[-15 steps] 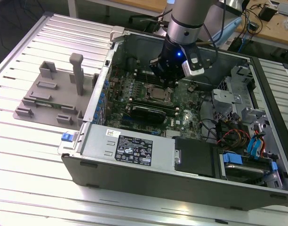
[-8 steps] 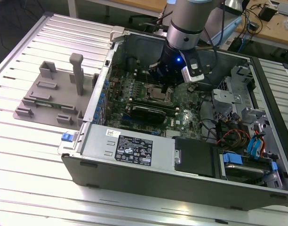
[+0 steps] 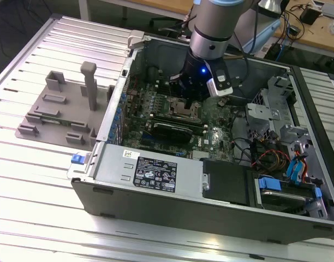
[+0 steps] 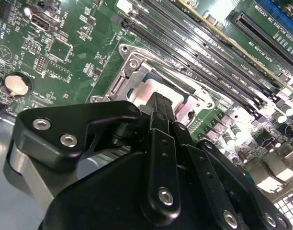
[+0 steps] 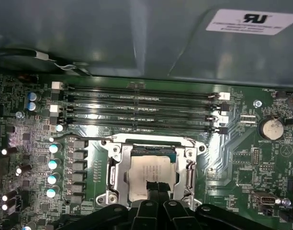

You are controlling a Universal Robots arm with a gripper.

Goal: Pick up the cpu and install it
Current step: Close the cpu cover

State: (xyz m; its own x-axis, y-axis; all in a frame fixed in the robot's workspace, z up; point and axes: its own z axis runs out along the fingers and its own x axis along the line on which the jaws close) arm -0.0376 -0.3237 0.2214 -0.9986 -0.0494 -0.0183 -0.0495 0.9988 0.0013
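Silver metal marks the cpu [image 5: 149, 175]: a flat square chip with a matt, shiny top, lying level inside the socket frame [image 5: 117, 165] on the green motherboard [image 5: 232, 158]. In the first wrist view you look along the board, and the black gripper [image 5: 159, 188] has its two fingertips pressed together with no gap to speak of, sitting at the chip's near edge. Whether they touch the metal or hang just above it, you cannot tell. Long black memory slots [image 5: 137, 108] lie beyond the socket, a round coin battery [image 5: 271, 128] sits to one side, and a row of small capacitors [image 5: 53, 165] stands on the other.

In the second wrist view the gripper [image 4: 159, 103] has bolted black linkages up close. One narrow fingertip sits over the pale cpu [image 4: 146, 91], with the frame's bright steel corner [image 4: 132, 60] behind it.

From the exterior view you get the wider setting. The arm reaches straight down into an open grey computer case [image 3: 156, 174], gripper [image 3: 191, 93] low over the socket. The case lies on a ribbed metal table [image 3: 36, 164]. A grey moulded fixture [image 3: 52, 109] sits towards the exterior view's left.
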